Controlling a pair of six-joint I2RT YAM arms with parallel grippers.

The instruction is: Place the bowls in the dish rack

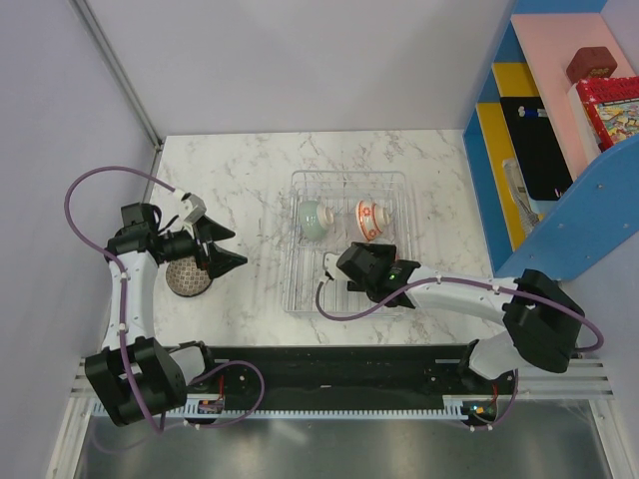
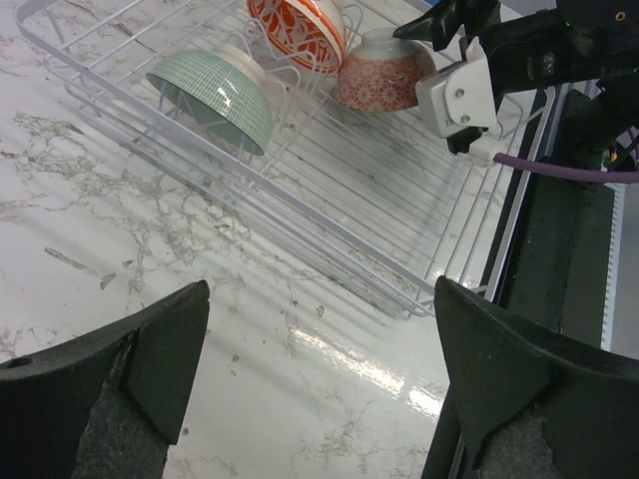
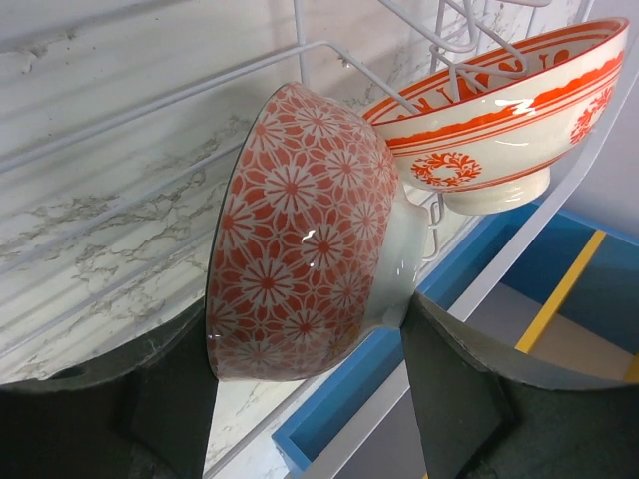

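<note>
The white wire dish rack [image 1: 300, 261] stands mid-table. A celadon green bowl [image 1: 313, 220] and an orange-and-white bowl [image 1: 371, 220] stand on edge between its tines. My right gripper [image 1: 359, 261] is over the rack's near half. It is shut on a red floral-patterned bowl [image 3: 300, 239], one finger at the rim and one at the foot, held on edge beside the orange-and-white bowl [image 3: 499, 110]. My left gripper [image 1: 232, 248] is open and empty, left of the rack. A speckled grey-brown bowl [image 1: 187, 277] sits on the table under the left arm.
From the left wrist, the rack [image 2: 329, 225] shows the green bowl [image 2: 215, 95], the orange-and-white bowl [image 2: 300, 30] and the red floral bowl [image 2: 384, 72]. A blue and pink shelf unit [image 1: 559, 140] stands at the right. A grey wall [image 1: 60, 150] bounds the left.
</note>
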